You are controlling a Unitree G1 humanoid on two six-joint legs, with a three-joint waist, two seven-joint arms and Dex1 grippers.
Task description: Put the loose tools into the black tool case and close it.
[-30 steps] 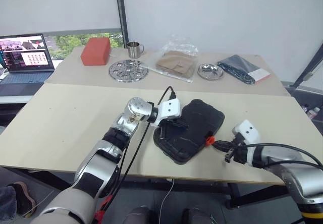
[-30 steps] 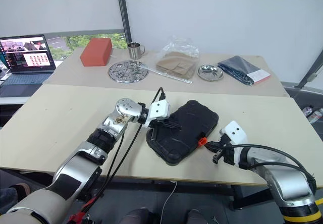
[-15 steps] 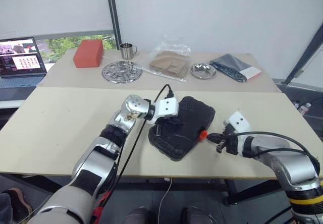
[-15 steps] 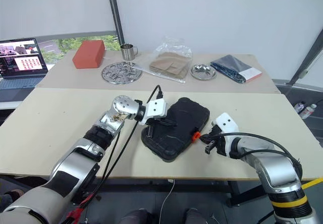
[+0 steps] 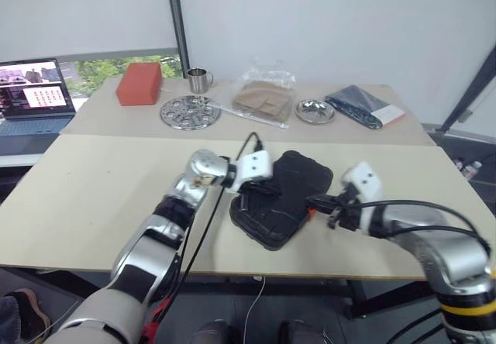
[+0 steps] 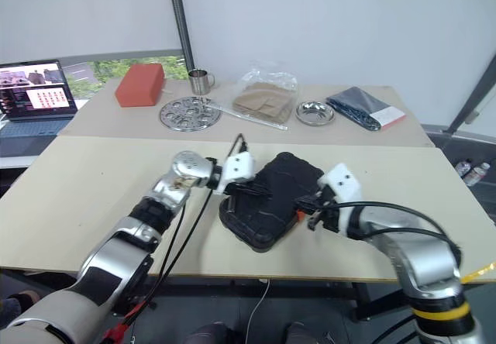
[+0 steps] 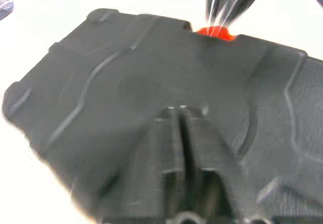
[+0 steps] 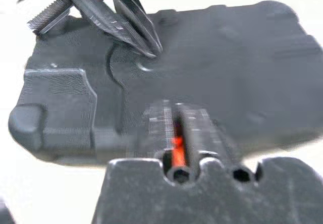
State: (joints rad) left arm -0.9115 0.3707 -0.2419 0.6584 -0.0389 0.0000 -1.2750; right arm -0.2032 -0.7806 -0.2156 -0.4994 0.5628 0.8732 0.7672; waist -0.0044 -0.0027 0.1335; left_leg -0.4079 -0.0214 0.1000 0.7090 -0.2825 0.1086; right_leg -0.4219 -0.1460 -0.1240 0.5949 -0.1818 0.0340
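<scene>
the black tool case (image 5: 280,198) lies closed on the near desk (image 5: 93,197), set at a slant, between the two arms. its outer shell is dark moulded plastic with a rough texture, rounded bumper corners and raised curved ribs across the lid. a small orange latch (image 7: 216,32) sits on the edge that faces the right arm; in the right wrist view that latch shows as a thin orange strip in the narrow gap between the fingers (image 8: 156,128).

the left claw (image 5: 249,197) rests over the case's left side, its tips on or just above the lid. in the left wrist view its two fingers (image 7: 166,148) lie almost together with only a thin slit between them, and nothing is caught there. the right claw (image 5: 319,204) is at the latch edge of the case, fingers nearly together, gripping nothing that can be seen; whether it touches the latch i cannot tell.

on the far desk (image 5: 434,136) stand a red box (image 5: 138,83), a metal cup (image 5: 198,79), a round metal tray (image 5: 189,112), a clear bag of brown paper (image 5: 263,94), a small metal dish (image 5: 315,111) and a dark flat packet (image 5: 364,105). a laptop (image 5: 32,88) is open at the far left.
</scene>
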